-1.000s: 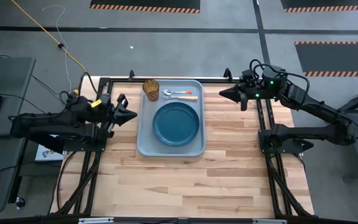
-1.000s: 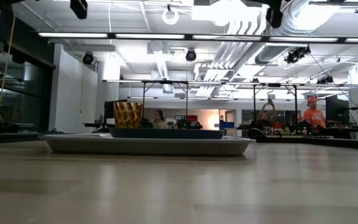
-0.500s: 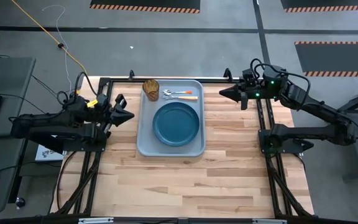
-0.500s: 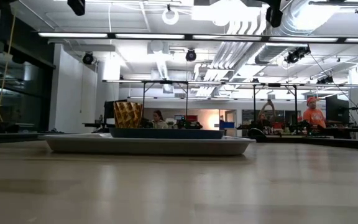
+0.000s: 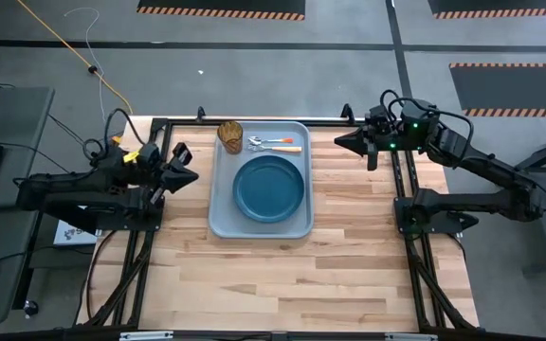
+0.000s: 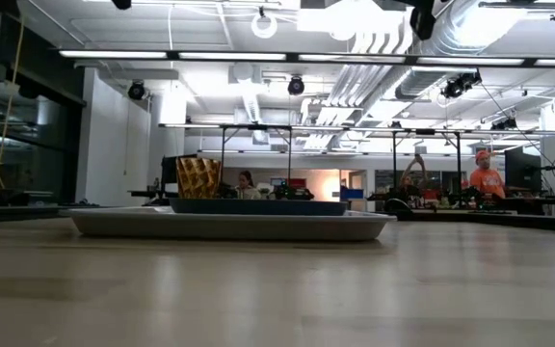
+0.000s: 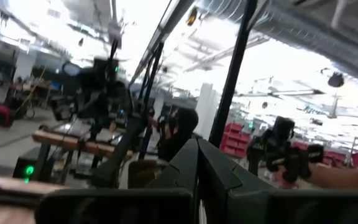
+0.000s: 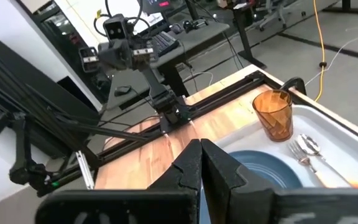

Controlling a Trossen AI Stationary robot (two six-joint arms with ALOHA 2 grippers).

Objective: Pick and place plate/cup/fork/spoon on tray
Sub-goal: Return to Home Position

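The grey-blue tray (image 5: 224, 220) lies on the far middle of the wooden table. The dark blue plate (image 5: 269, 188) rests flat in the tray. The amber cup (image 5: 230, 135) stands upright at the tray's far left corner and also shows in the right wrist view (image 8: 273, 115). The spoon (image 5: 275, 140) and the fork (image 5: 282, 149) lie side by side along the tray's far edge. My left gripper (image 5: 195, 176) is shut and empty, left of the tray. My right gripper (image 5: 336, 142) is shut and empty, right of the tray's far corner.
Bare wooden table (image 5: 282, 275) stretches from the tray to the near edge. Black frame rails (image 5: 401, 204) run along both sides of the table. In the low view the tray (image 6: 229, 224) with the plate (image 6: 258, 205) and the cup (image 6: 198, 177) stands ahead, and people (image 6: 485, 178) show far behind.
My left gripper has drawn back a little toward the table's left edge, away from the tray, and stays shut. The tray and the things on it have kept still.
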